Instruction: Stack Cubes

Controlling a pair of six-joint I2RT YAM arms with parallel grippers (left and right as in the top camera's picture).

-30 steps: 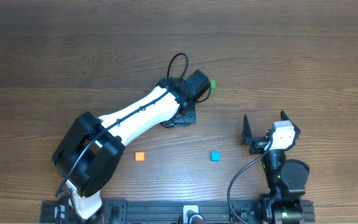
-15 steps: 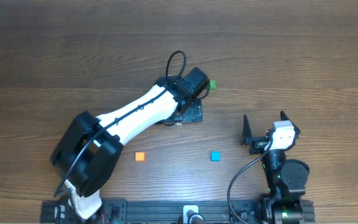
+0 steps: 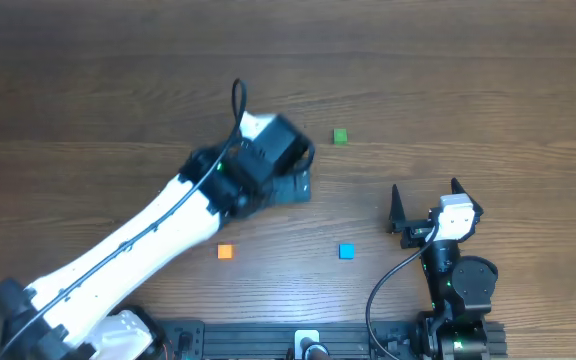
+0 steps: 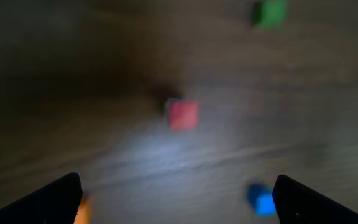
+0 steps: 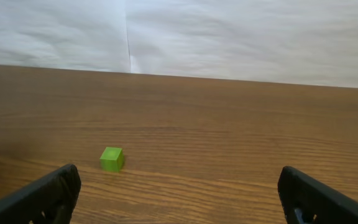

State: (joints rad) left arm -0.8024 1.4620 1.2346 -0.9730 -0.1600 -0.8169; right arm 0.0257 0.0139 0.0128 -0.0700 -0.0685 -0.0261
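The left hand [image 4: 176, 182] hangs spread wide over the wooden surface [image 4: 73, 81]; a red cube [image 4: 183, 114] lies ahead, a green cube [image 4: 270, 12] farther off, blue cube [image 4: 263, 200] and orange cube [image 4: 83, 211] by its fingertips

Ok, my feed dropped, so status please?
Left gripper open, facing red cube. Right gripper open, empty, near its base. Green cube, blue cube, orange cube apart, none stacked. Nothing in the way.
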